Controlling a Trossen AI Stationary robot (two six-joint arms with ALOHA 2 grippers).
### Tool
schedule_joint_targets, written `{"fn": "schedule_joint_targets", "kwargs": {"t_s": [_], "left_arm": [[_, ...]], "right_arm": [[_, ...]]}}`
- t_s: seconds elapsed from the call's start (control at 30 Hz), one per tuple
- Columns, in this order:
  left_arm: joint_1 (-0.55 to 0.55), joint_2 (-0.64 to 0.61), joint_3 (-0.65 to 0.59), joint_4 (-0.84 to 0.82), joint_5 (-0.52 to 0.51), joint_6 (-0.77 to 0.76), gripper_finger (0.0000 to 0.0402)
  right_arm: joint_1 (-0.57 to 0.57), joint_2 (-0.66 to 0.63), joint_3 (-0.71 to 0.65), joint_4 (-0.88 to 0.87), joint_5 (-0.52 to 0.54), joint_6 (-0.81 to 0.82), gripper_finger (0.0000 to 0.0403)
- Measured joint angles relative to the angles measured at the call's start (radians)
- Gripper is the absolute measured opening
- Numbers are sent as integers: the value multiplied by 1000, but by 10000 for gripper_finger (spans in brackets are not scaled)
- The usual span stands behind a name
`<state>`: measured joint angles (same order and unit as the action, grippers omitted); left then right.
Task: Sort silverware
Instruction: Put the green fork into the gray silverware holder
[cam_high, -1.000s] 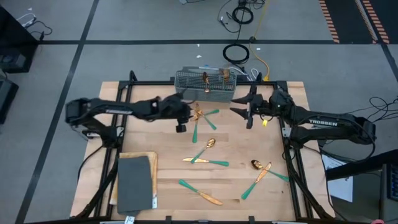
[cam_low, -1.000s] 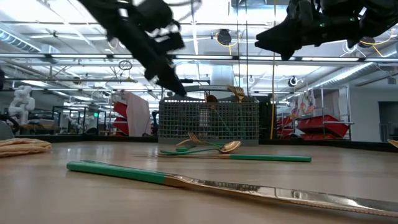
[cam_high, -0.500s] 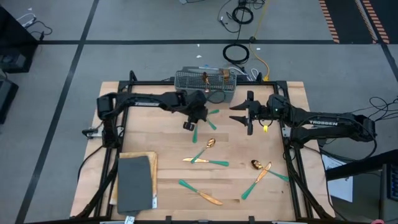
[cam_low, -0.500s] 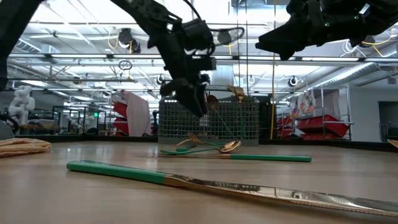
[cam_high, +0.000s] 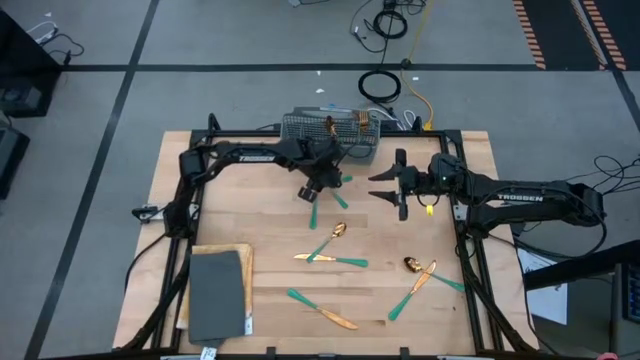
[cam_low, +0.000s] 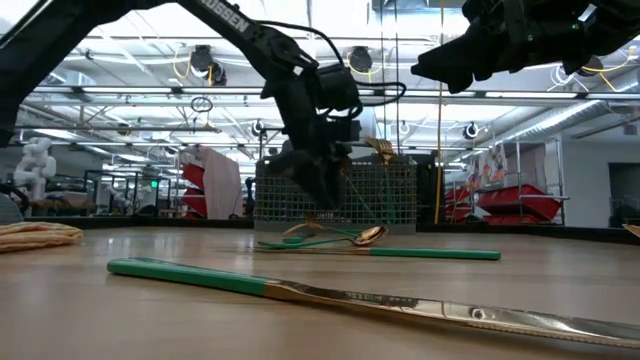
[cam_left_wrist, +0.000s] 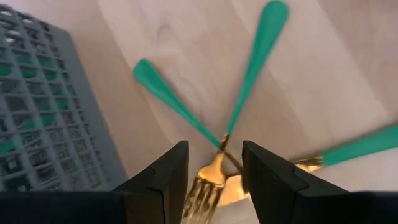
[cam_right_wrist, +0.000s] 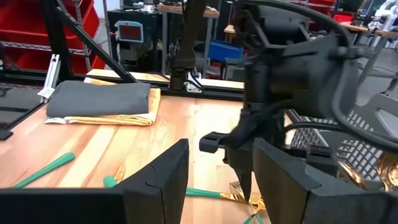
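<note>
Landmark: wire basket (cam_high: 330, 131)
Fork (cam_left_wrist: 208, 186): in crossed pile just beside basket
Left gripper (cam_left_wrist: 214, 177): jaws spread, straddling fork head, directly above
Fork axis: running between the fingers
Right gripper (cam_high: 398, 186): spread, empty, farther from basket

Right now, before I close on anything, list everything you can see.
basket: one, grey, table's far edge, some cutlery inside
cutlery: about eight loose, gold and teal; about three by basket, two mid-table, two right, one near edge
cloths: two, grey on tan, near-left corner
table: one, wood
left tool: open, low over cutlery by basket
right tool: open, raised, right of left tool
</note>
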<state>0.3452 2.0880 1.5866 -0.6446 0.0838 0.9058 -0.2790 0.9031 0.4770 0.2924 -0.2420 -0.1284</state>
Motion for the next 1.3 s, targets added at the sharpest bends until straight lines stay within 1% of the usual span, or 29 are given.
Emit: {"fn": "schedule_joint_targets", "kwargs": {"t_s": [0.07, 0.2, 0.57, 0.67, 0.83, 0.87, 0.97, 1.1, 1.3], "left_arm": [[5, 13, 18, -16, 27, 11, 157], [2, 51, 52, -49, 34, 44, 157], [-7, 127, 61, -60, 14, 96, 153], [-8, 127, 61, -62, -11, 98, 123], [-8, 125, 62, -61, -61, 103, 21], [-8, 125, 62, -62, -70, 101, 14], [-12, 125, 62, -62, -98, 95, 14], [-44, 125, 62, -66, -180, 95, 7], [-102, 100, 60, -99, -288, 84, 4]], "right_arm": [[0, 0, 0, -3, 0, -9, 167], [0, 0, 0, -7, 0, -18, 167], [0, 0, 0, -8, 0, -18, 167], [0, 0, 0, -8, 0, -10, 167], [3, 0, 0, -8, 0, 24, 167], [6, 0, 0, -8, 0, 29, 167], [15, 0, 0, -7, 0, 34, 167], [27, -10, 0, -7, 0, 49, 167], [41, -84, 0, -11, 0, 84, 167]]}}
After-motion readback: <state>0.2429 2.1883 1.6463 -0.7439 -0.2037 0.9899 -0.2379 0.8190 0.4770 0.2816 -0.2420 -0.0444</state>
